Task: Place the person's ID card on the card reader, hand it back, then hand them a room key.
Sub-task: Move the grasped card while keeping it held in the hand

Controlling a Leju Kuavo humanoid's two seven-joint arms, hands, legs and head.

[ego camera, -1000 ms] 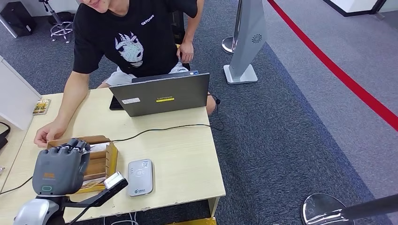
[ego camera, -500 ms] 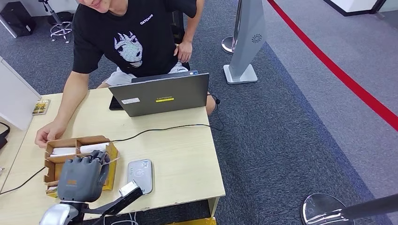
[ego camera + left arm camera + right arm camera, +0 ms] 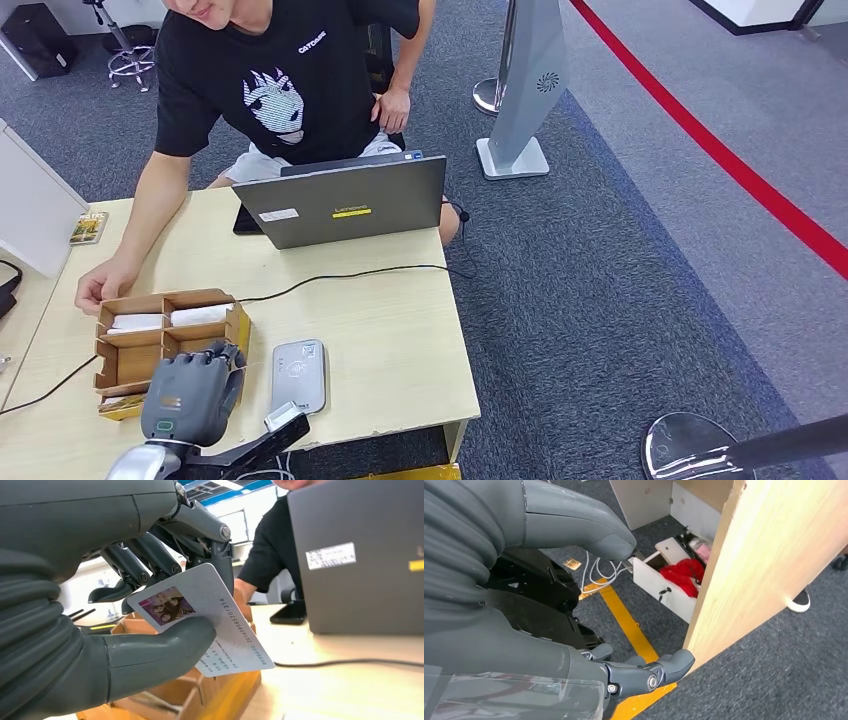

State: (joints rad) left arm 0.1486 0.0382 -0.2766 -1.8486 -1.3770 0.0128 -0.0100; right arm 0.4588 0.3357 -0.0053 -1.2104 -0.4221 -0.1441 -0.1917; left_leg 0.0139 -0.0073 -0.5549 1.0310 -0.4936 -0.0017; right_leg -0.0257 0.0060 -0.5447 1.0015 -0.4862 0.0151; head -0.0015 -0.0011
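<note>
Fingers (image 3: 165,560) of the left hand (image 3: 195,395) are curled down over the top face of the ID card (image 3: 205,625) while the thick thumb (image 3: 165,647) presses up against its lower face, so the card is pinched flat between them. In the left wrist view the card juts out past the fingertips, tilted, its small photo towards the palm and a printed number running along one edge. From the head view the left hand hovers low over the near part of the wooden table (image 3: 390,340), over the cardboard organiser's near right corner, left of the grey card reader (image 3: 299,376); whether the card touches the reader cannot be told. White cards lie in the organiser's far compartments. A person's hand (image 3: 100,285) rests on the table at the organiser's far corner, behind it an open laptop (image 3: 345,203). The right hand (image 3: 574,595) hangs beside the table's edge, fingers loosely apart, holding nothing.
</note>
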